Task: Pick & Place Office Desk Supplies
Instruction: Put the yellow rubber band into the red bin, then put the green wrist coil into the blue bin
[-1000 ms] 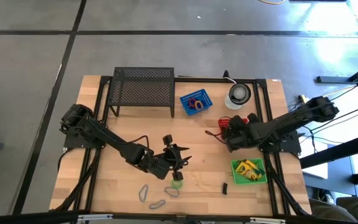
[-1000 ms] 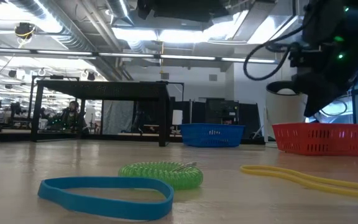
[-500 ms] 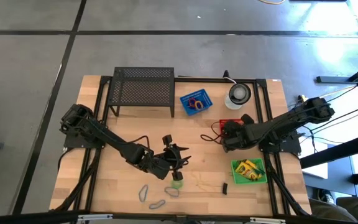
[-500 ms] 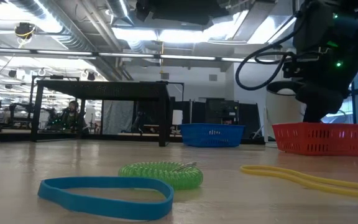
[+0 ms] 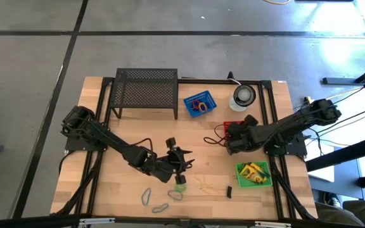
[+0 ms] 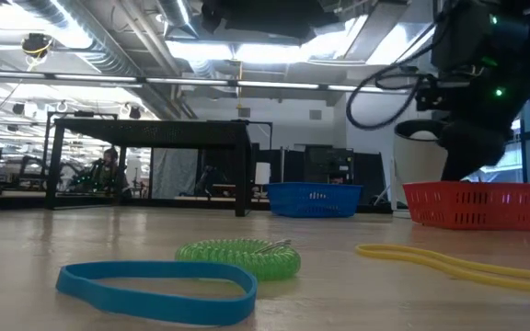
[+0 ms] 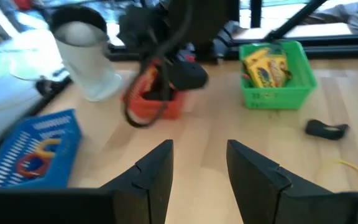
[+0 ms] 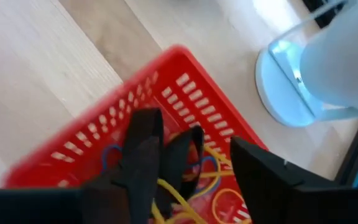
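My right gripper (image 8: 190, 132) stands open above the red basket (image 8: 185, 71), which holds yellow, blue and red rubber bands (image 8: 219, 202). A small dark thing (image 8: 186, 155) lies in the basket below the fingers. In the high view this gripper (image 5: 228, 139) is at the table's right. My left gripper (image 7: 197, 165) is open and empty, hovering behind the green coiled band (image 5: 180, 186) at the table's middle (image 5: 181, 166). Loose bands (image 5: 146, 196) lie flat near the front edge, and a black clip (image 5: 229, 192) lies to their right. A crayon box (image 5: 253, 171) sits in the green basket (image 5: 266, 182).
A black mesh rack (image 5: 146, 92) stands at the far left. A blue basket (image 5: 199, 103) with bands and a round white-and-dark container (image 5: 243, 96) stand at the far side. In the low view a blue band (image 6: 159, 285) and a yellow band (image 6: 449, 262) lie nearest the front edge.
My right gripper has shifted a little toward the table's left, staying over the red basket.
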`<state>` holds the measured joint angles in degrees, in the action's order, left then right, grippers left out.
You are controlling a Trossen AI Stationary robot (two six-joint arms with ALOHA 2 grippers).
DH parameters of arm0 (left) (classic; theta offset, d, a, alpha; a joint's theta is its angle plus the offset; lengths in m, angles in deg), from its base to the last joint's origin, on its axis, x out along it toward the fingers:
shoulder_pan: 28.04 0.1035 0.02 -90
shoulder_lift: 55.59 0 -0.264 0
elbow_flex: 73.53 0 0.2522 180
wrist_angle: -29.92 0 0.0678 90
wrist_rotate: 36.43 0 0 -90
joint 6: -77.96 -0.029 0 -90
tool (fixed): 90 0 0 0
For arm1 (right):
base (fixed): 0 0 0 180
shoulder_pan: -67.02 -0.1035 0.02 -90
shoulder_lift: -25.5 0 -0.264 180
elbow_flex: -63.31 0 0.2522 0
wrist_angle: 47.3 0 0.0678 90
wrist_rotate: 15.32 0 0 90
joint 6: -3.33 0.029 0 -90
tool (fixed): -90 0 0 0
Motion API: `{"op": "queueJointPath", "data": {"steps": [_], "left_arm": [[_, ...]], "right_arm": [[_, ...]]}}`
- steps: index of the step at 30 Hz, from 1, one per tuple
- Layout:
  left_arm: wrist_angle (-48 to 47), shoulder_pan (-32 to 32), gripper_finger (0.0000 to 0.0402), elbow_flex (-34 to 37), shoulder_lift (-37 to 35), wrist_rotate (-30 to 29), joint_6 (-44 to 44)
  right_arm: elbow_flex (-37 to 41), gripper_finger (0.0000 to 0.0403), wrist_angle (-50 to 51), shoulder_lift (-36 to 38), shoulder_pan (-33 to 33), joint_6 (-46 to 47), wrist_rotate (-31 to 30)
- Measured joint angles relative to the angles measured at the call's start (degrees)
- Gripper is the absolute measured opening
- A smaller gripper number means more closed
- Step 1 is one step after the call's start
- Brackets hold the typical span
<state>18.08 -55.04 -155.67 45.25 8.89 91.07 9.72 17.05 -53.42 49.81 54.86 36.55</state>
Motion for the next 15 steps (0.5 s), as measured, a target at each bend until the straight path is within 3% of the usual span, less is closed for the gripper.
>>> {"op": "queueJointPath", "data": {"steps": [4,10,13,15], "left_arm": [[-2.1,0.0,0.0143,0.0,0.0,5.8,3.5],[-10.3,0.0,0.0143,0.0,0.0,18.8,10.0],[-15.0,-0.2,0.0143,0.0,0.0,27.8,8.0],[-17.5,-0.5,0.0143,0.0,0.3,29.8,4.7]], "right_arm": [[-3.0,0.0220,1.5,0.2,0.0,-2.3,0.0],[-8.5,0.0214,5.0,0.3,-0.6,-5.1,0.0],[-10.6,0.0208,5.2,0.3,-1.6,-6.0,0.0],[-11.6,0.0205,5.0,0.3,-2.2,-6.0,0.0]]}}
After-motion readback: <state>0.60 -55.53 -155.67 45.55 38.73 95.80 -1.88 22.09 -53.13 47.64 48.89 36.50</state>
